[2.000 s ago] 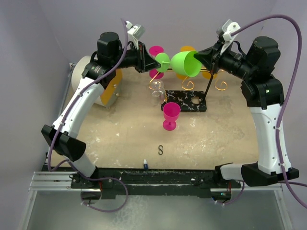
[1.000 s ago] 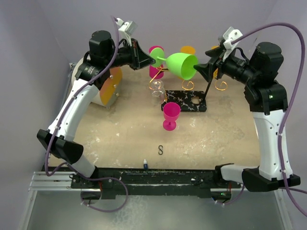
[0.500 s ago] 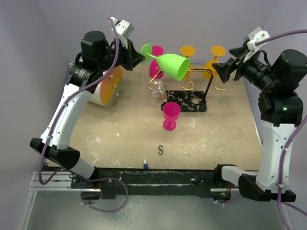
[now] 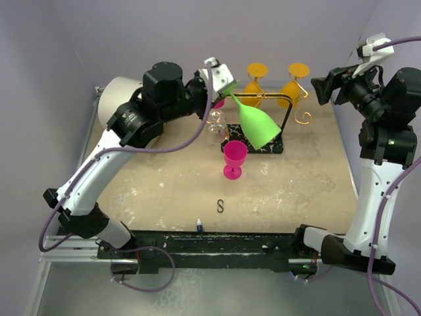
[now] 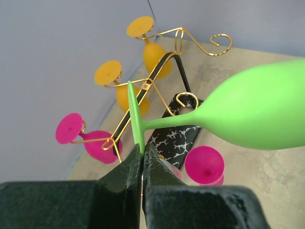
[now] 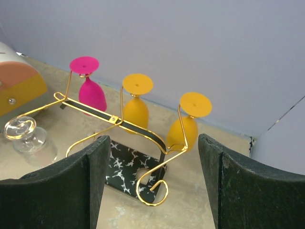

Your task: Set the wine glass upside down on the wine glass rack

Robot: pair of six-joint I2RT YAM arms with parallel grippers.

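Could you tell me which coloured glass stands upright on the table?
The pink glass in front of the rack: it stands bowl-up, while the other pink and two orange ones hang inverted and the left hand holds the green one.

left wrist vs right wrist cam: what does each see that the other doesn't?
Left wrist only: green glass, its foot pinched in the shut left pincer; upright pink glass on the table. Right wrist only: white-and-orange object, open right pincer. Both: gold rack, its black base, two orange glasses and a hung pink glass.
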